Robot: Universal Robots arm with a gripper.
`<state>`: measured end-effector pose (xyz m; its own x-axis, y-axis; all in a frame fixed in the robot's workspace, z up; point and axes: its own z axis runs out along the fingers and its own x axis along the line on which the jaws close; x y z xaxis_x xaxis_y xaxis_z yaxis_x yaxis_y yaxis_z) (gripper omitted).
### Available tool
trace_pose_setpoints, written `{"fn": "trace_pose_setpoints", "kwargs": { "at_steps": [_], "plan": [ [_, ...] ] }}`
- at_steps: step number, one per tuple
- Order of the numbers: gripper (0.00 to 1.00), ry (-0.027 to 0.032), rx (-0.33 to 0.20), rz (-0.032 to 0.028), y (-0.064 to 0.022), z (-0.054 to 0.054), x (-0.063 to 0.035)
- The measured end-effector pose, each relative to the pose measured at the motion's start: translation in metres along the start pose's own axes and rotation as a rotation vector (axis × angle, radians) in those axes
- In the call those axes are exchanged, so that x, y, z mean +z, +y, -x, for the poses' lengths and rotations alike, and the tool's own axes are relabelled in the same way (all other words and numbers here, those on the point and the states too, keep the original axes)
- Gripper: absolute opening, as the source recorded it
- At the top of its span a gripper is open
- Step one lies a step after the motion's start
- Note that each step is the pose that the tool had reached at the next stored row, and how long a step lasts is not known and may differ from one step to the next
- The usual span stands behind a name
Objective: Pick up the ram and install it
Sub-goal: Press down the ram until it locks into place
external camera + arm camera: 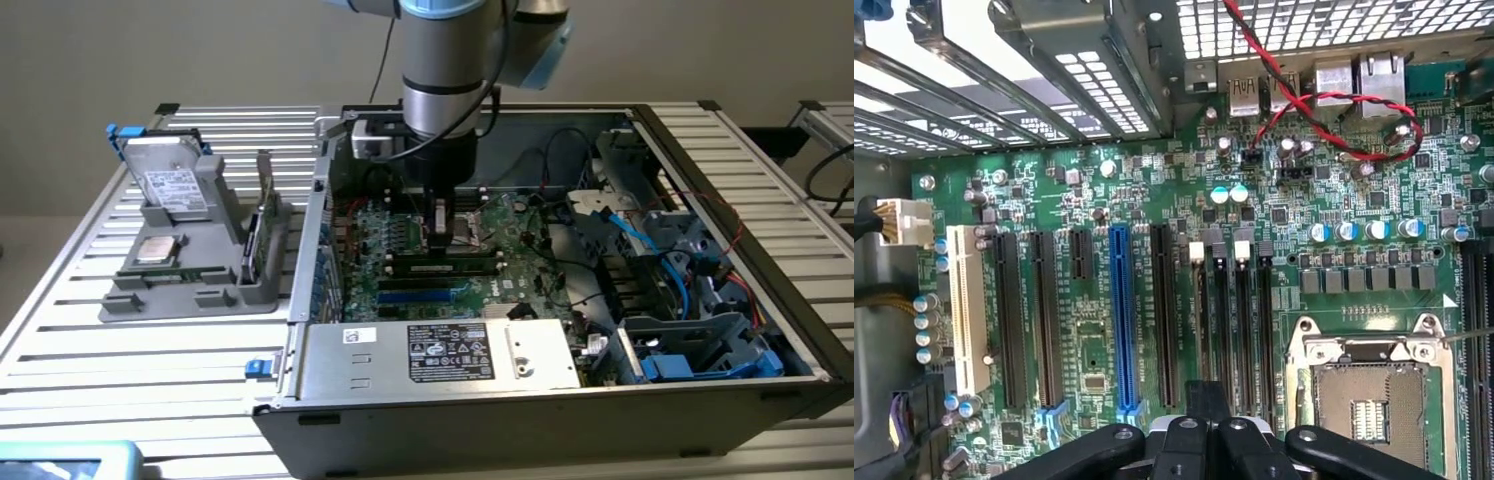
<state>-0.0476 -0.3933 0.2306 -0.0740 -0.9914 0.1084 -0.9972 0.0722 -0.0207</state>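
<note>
Closed, empty gripper (1199, 440) hovers over the motherboard (1154, 200) inside the open case (561, 400). Ram (447, 266) already lies at its slot; full seating isn't confirmed, leaving it to be pressed down.

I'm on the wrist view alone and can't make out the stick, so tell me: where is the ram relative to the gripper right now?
Observer: In the exterior view the ram lies along the motherboard slots, directly under the shut gripper. I cannot tell whether it is fully seated.
Operator: Is anything sitting outside the case?
Observer: Yes, a grey tray stands on the table at the exterior view's left, with a square silver processor chip in it.
Operator: What is at the case edge nearest that camera?
Observer: A silver power supply box with a dark label on top.
</note>
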Motion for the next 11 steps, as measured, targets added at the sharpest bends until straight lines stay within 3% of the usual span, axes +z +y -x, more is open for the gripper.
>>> {"fn": "trace_pose_setpoints", "kwargs": {
  "at_steps": [11],
  "plan": [
    [0.11,0.0000,0.000,-0.0001,0.0006,0.0005,0.0058]
  ]
}}
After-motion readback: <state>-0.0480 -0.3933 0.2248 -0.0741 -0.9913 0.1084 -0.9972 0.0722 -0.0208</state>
